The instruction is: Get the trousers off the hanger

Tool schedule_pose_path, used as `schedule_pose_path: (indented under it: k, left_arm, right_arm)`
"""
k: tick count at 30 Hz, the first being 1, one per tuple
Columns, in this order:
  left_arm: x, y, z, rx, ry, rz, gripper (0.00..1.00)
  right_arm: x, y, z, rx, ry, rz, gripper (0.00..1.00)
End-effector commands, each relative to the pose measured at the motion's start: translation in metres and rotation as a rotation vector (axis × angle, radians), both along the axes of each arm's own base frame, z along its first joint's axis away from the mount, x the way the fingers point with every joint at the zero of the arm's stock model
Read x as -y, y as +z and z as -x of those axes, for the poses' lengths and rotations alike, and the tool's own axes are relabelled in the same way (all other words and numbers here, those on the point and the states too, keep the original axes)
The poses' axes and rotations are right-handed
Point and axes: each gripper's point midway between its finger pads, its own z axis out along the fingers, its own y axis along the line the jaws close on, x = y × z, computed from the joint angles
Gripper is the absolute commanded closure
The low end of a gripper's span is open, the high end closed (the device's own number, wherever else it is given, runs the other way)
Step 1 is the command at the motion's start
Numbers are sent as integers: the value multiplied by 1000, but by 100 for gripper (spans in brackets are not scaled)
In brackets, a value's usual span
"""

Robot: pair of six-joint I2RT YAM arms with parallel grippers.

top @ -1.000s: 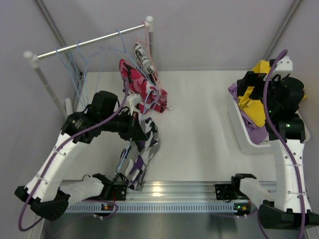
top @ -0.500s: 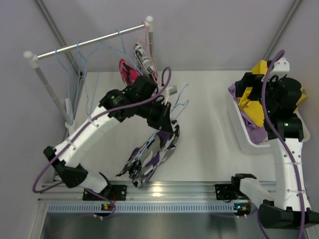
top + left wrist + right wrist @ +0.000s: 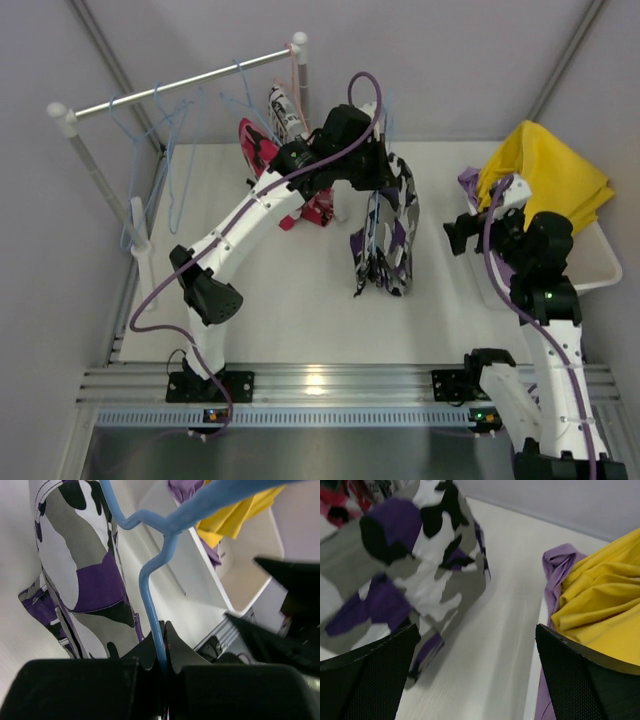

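My left gripper (image 3: 378,170) is shut on the wire of a blue hanger (image 3: 150,587) and holds it up over the middle of the table. Black, white and purple print trousers (image 3: 386,240) hang from it; they also show in the left wrist view (image 3: 75,570) and the right wrist view (image 3: 415,575). My right gripper (image 3: 458,236) is open and empty, just right of these trousers and beside the bin; in its own view (image 3: 475,675) only table lies between its fingers. Yellow trousers (image 3: 548,170) and lilac trousers (image 3: 470,186) lie in the white bin (image 3: 600,270).
A clothes rail (image 3: 180,85) stands at the back left with several empty blue hangers (image 3: 165,140). Pink-red print trousers (image 3: 262,150) and a black-and-white pair (image 3: 285,110) hang at its right end. The bin wall (image 3: 250,555) is close to the hanger.
My left arm has swung the hanger and print trousers from the front left to the middle, towards the bin. My right gripper has come down from above the bin to beside it, leaving the yellow trousers there.
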Motion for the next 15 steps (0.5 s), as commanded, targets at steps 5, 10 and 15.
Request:
schedule_pose_path:
  k: [5,10,15]
  left_arm:
    - [6,109,-54,92,210,411,100]
    - [9,104,-72,-57,213,517,100]
    - [6,120,-75,-79,230,585,100]
  right_arm:
    - [-29,-42,39,181,287,238,0]
    - [-52,-70,63,208,488,291,0]
    - [-65,-81,59,134,538,180,0]
